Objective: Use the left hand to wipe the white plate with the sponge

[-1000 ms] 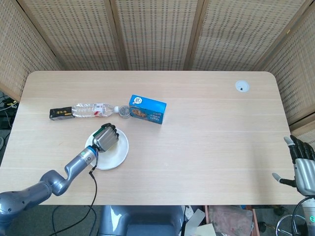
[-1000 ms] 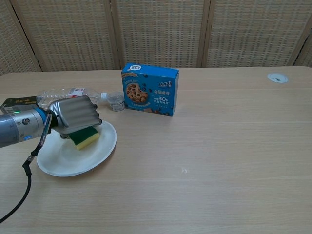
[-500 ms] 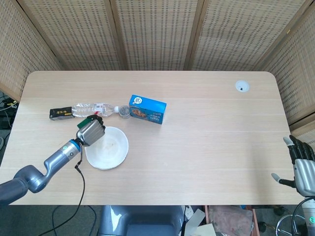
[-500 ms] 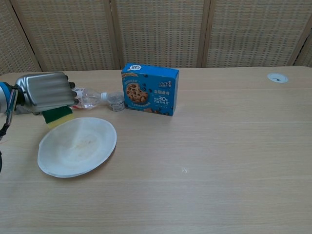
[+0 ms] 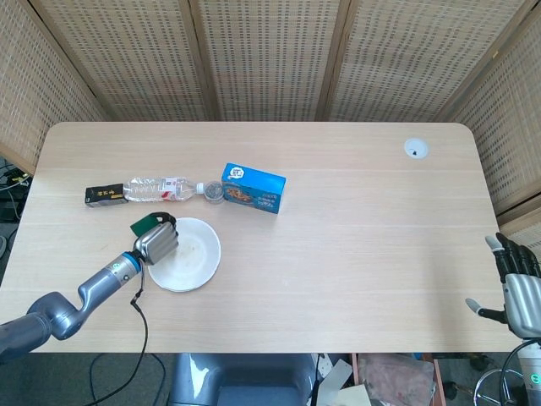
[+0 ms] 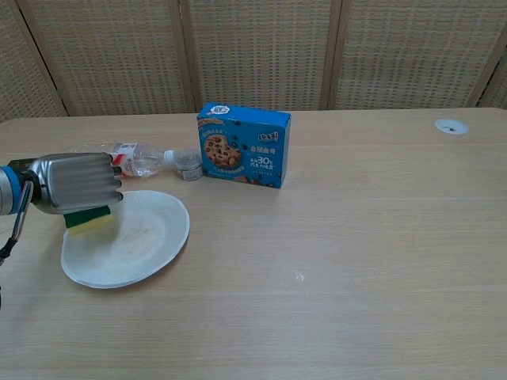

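The white plate (image 5: 190,258) (image 6: 139,241) lies on the table's left side, faintly smudged in the middle. My left hand (image 5: 156,240) (image 6: 75,184) grips a green and yellow sponge (image 5: 145,223) (image 6: 88,219), green side up in the head view. Hand and sponge sit over the plate's left rim; I cannot tell whether the sponge touches the plate. My right hand (image 5: 517,286) hangs off the table's near right edge, fingers apart and holding nothing; the chest view does not show it.
A blue cookie box (image 5: 254,188) (image 6: 243,144) stands behind the plate to the right. A plastic bottle (image 5: 162,189) (image 6: 136,157) lies on its side behind the plate, a small jar (image 5: 215,194) (image 6: 187,163) at its cap end and a dark packet (image 5: 105,195) at its base.
My left hand carried the sponge from the plate's middle to beyond its far-left rim, then came back a little nearer, over the left rim. The right hand stayed still.
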Robot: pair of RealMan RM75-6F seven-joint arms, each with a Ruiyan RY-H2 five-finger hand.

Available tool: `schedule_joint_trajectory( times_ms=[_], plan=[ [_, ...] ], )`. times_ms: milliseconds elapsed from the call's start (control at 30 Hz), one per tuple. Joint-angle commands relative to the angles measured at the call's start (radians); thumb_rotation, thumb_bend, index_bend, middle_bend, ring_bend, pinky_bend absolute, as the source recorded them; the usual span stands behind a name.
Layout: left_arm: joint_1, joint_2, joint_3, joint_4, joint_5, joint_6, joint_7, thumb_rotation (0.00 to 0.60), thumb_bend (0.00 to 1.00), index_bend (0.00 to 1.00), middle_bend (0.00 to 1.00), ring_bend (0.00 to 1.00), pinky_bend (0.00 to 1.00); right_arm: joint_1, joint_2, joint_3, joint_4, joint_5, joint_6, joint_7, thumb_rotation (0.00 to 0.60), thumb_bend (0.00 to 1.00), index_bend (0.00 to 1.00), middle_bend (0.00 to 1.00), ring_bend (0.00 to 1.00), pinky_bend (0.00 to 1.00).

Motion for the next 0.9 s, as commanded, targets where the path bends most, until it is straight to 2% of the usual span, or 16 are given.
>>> schedule_joint_trajectory(
  times_ms=[33,333,667,733,900],
  plan=[
    [0.005,-0.029,-0.002,0.037,-0.009,-0.015,0.002,0.6,0.38,0.61,0.48,0.35,0.47,0.0,0.0,0.001,0.001,0.001,0.0,0.001,0.6,0.0,0.0,0.0,0.0,0.0],
    [0.006,-0.075,0.009,0.094,-0.001,-0.032,0.002,0.6,0.39,0.61,0.48,0.35,0.47,0.002,0.0,0.002,0.004,0.006,-0.006,0.005,0.6,0.0,0.0,0.0,0.0,0.0],
    [0.011,-0.089,0.011,0.108,0.011,-0.018,-0.014,0.6,0.39,0.61,0.48,0.35,0.47,0.0,0.003,0.001,0.002,0.003,-0.003,0.011,0.6,0.0,0.0,0.0,0.0,0.0],
    [0.015,-0.084,0.005,0.098,0.008,-0.005,-0.032,0.6,0.39,0.61,0.48,0.35,0.47,0.0,0.004,0.001,0.001,0.001,-0.001,0.012,0.6,0.0,0.0,0.0,0.0,0.0],
    [0.035,-0.04,-0.051,0.031,-0.023,0.083,-0.173,0.6,0.39,0.61,0.48,0.35,0.47,-0.003,0.006,-0.001,0.0,-0.003,0.002,0.017,0.6,0.0,0.0,0.0,0.0,0.0]
  ],
)
